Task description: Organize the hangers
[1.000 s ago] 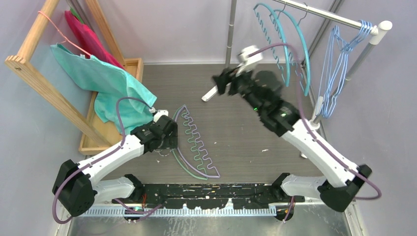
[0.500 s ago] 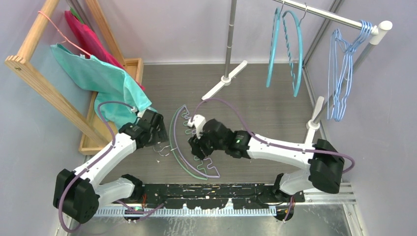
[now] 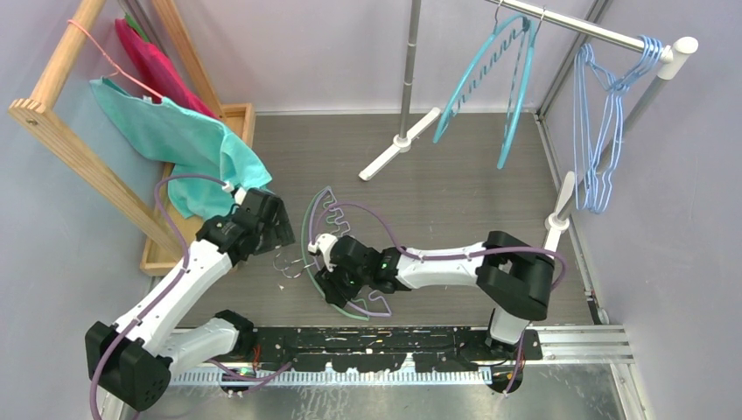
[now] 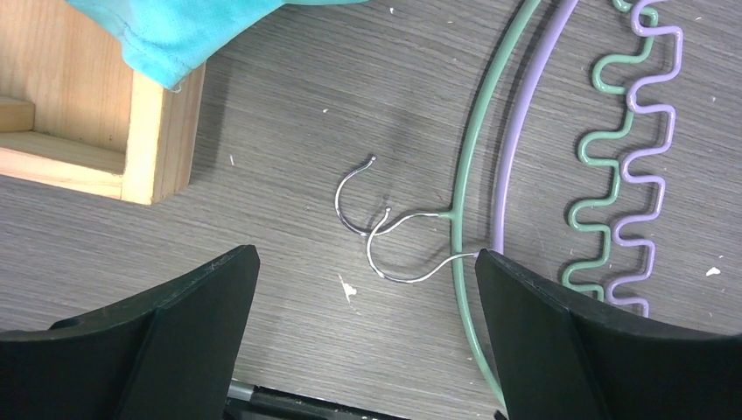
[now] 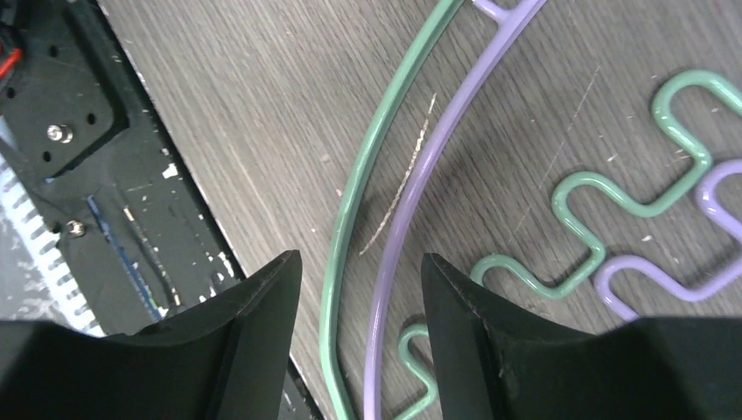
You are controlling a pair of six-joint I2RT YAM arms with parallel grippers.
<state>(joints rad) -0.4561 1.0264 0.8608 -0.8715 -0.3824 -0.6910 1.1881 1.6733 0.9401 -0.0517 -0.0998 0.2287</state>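
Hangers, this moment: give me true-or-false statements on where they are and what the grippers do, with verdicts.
1. The green hanger and lilac hanger lie on the table. True.
2. The teal hanger lies beside them. False: it hangs from the silver rail.
3. The right gripper is shut on the lilac hanger. False: its jaws stand open astride both arches.
4. The left gripper is open and empty above the metal hooks. True.
5. The light-blue wire hangers hang near the rail's end. True.

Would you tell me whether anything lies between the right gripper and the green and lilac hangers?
Nothing visible does. The right gripper hangs open directly above the green hanger and lilac hanger, whose arched bars lie side by side on the table below its fingers.
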